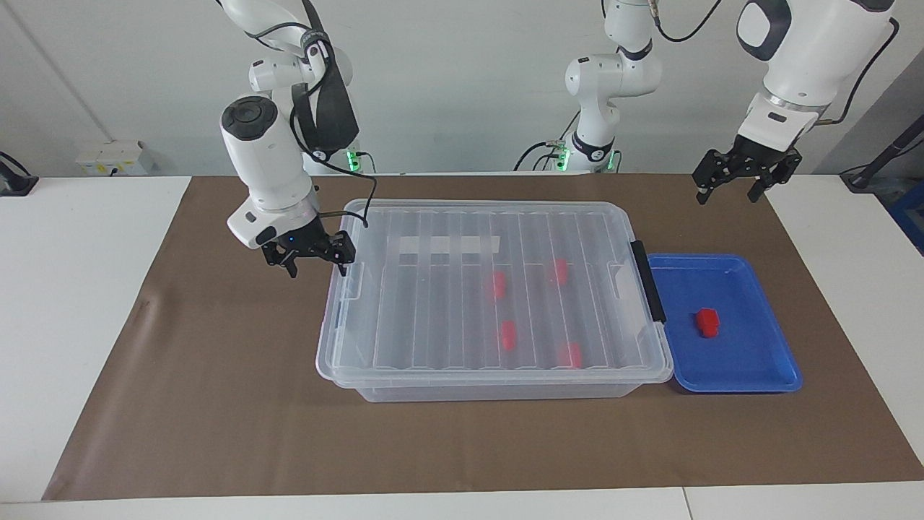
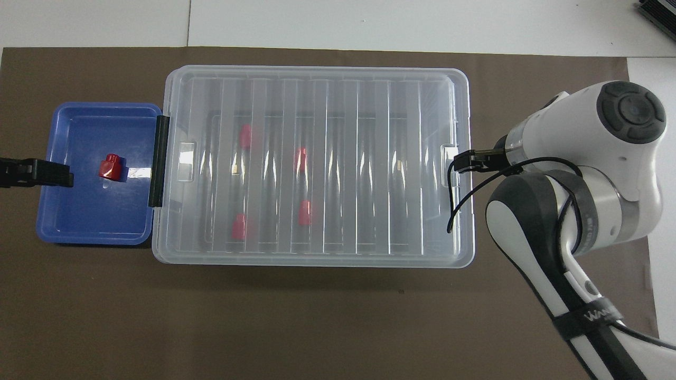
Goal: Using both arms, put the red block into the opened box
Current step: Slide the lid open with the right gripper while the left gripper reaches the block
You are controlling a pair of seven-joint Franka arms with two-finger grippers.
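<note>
A red block [image 1: 707,322] [image 2: 110,167] lies in the shallow blue tray [image 1: 751,354] [image 2: 79,221], which sits against the box's black handle at the left arm's end. The clear box [image 1: 491,206] [image 2: 317,71] has its ribbed lid on, and several red blocks [image 1: 508,334] show through it. My right gripper [image 1: 317,271] [image 2: 460,161] hangs open just off the box's end clasp at the right arm's end. Open and raised, my left gripper [image 1: 725,196] [image 2: 66,178] is over the tray's outer edge.
A brown mat [image 1: 216,404] covers the table under the box and tray. White tabletop [image 1: 72,303] lies past both of its ends. The right arm's cable [image 2: 454,206] dangles over the end of the lid.
</note>
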